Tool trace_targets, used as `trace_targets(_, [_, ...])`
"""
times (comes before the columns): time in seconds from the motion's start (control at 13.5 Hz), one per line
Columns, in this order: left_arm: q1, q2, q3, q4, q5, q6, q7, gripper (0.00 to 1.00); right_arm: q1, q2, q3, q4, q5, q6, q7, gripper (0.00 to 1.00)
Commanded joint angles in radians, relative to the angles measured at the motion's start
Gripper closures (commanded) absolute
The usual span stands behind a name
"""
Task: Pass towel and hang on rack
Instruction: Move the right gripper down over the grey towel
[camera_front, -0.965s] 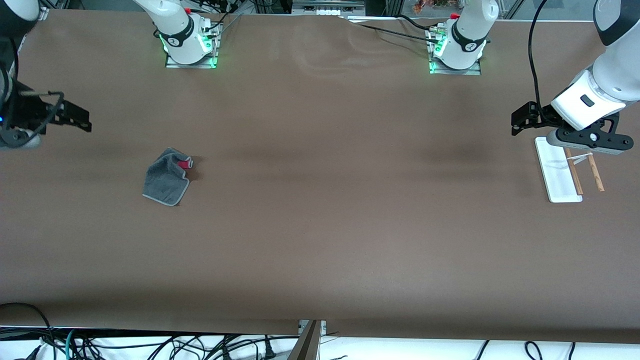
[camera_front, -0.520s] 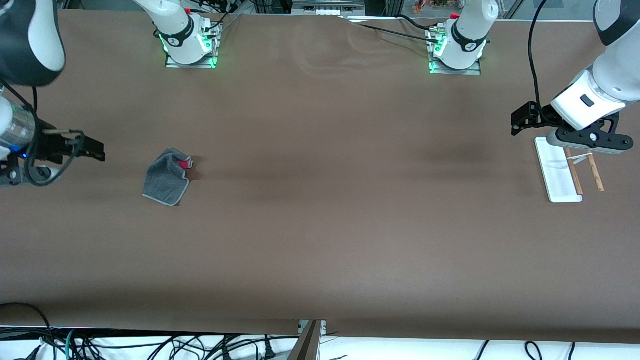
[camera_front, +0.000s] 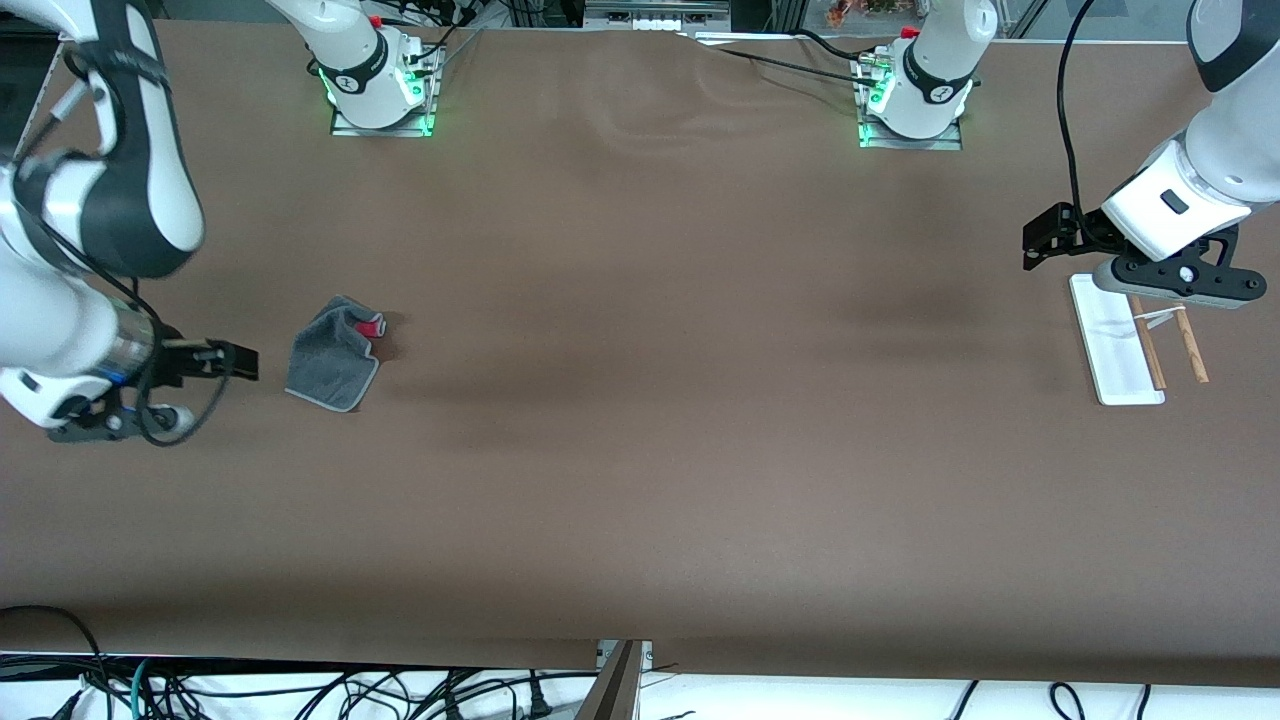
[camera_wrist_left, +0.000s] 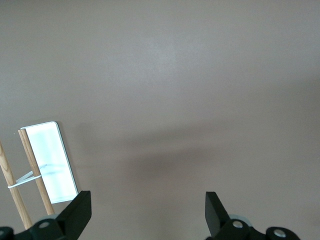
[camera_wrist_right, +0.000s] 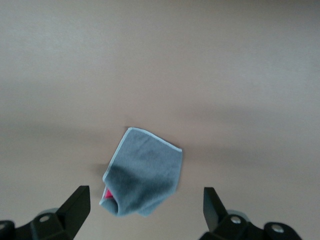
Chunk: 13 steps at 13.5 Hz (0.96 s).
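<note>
The grey towel (camera_front: 335, 354) lies crumpled on the table toward the right arm's end, a bit of its pink-red reverse showing (camera_front: 371, 326). It also shows in the right wrist view (camera_wrist_right: 145, 172). My right gripper (camera_front: 238, 361) is open and empty, still high above the table, short of the towel. The rack (camera_front: 1120, 350), a white base with two thin wooden rods (camera_front: 1190, 345), stands at the left arm's end; it shows in the left wrist view (camera_wrist_left: 50, 162). My left gripper (camera_front: 1040, 243) is open and empty, hovering next to the rack.
Both arm bases (camera_front: 380, 85) (camera_front: 915, 95) stand along the table's edge farthest from the front camera, with cables (camera_front: 780, 62) between them. The brown table top (camera_front: 650, 400) stretches between towel and rack.
My right arm has swung in from the table's end and come lower toward the towel, still high above the table. The left arm, the towel and the rack have not moved.
</note>
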Motion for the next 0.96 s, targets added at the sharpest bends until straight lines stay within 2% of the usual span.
trace_targets(0.0, [0.001, 0.006, -0.001, 0.019, 0.032, -0.019, 0.018, 0.00, 0.001, 0.074, 0.008, 0.021, -0.001, 0.067, -0.009, 0.00])
trace_targets(0.45, [0.001, 0.006, -0.001, 0.019, 0.032, -0.019, 0.018, 0.00, 0.012, 0.223, 0.008, 0.005, 0.002, 0.184, -0.011, 0.00])
trace_targets(0.89, [0.001, 0.006, -0.001, 0.019, 0.032, -0.019, 0.020, 0.00, 0.014, 0.275, 0.008, -0.041, 0.002, 0.260, -0.014, 0.00])
